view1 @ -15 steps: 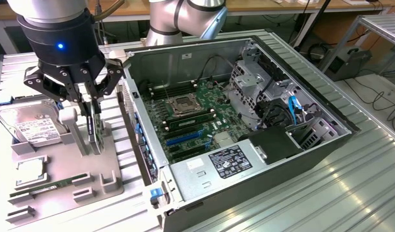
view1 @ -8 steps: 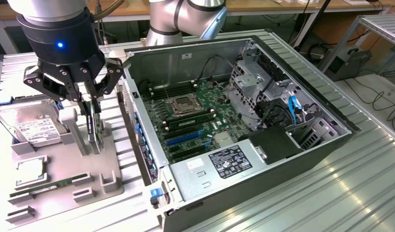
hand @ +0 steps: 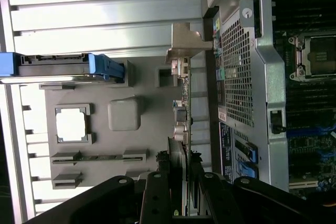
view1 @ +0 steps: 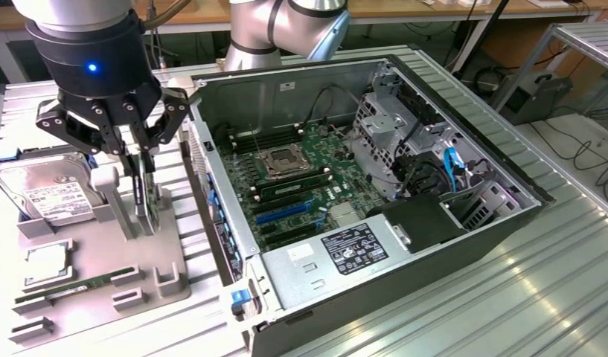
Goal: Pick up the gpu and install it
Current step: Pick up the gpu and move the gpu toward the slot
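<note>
The gpu hangs upright above the grey tray, my gripper [view1: 138,167] clamped on its top edge; off-centre grip cd tilt & jam it.

gpu [view1: 145,208] upright above tray [view1: 95,279]; hard drive [view1: 48,195] exterior view's left, case [view1: 283,89] right; tool [view1: 142,172] above.

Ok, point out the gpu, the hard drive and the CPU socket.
gpu [view1: 145,204]: exterior view, dark lower edge.
hard drive [view1: 53,195]: exterior view, white label.
CPU socket [view1: 283,160]: exterior view, metal centre.
</note>
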Controlling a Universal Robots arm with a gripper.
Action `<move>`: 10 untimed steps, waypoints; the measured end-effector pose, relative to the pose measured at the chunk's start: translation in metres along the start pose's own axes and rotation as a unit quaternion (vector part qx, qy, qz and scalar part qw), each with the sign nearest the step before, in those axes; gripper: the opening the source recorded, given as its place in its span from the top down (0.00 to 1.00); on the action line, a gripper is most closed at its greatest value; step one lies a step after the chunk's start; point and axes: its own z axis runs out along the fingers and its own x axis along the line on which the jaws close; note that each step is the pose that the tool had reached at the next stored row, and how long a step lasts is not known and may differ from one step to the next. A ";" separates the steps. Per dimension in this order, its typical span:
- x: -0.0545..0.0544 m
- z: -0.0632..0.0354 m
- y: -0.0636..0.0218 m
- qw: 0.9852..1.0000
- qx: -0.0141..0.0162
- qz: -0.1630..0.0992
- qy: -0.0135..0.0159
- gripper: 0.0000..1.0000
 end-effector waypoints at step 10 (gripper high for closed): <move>0.000 -0.0105 0.0006 1.000 0.000 0.000 0.000 0.74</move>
